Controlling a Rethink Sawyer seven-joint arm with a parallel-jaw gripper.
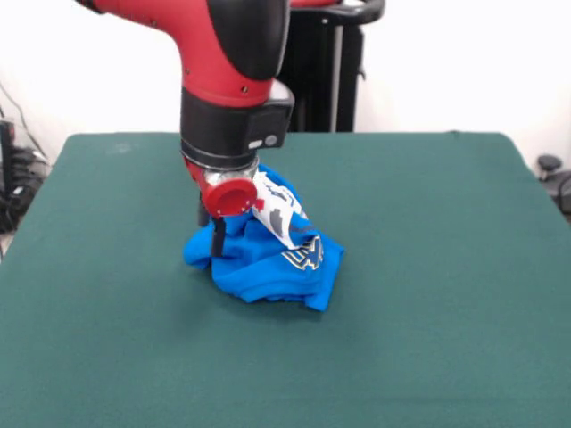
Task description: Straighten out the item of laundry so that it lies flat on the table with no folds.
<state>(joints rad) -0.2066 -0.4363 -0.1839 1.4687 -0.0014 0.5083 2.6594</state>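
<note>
The item of laundry (268, 269), a bright blue T-shirt, lies crumpled in a heap near the middle of the dark green table (428, 267). Part of its white-grey print is bunched and rises toward the arm's wrist, and white lettering shows on a fold at the front. The red and black arm comes down from above onto the left part of the heap. My gripper (215, 237) is low, against the shirt's left side, and its dark fingers show below the red wrist cap, in front of the cloth. Whether it holds the cloth does not show.
Green felt stretches wide on all sides of the heap. Cables and dark equipment (16, 178) sit past the table's left edge. A small dark object (551, 169) is beyond the right edge.
</note>
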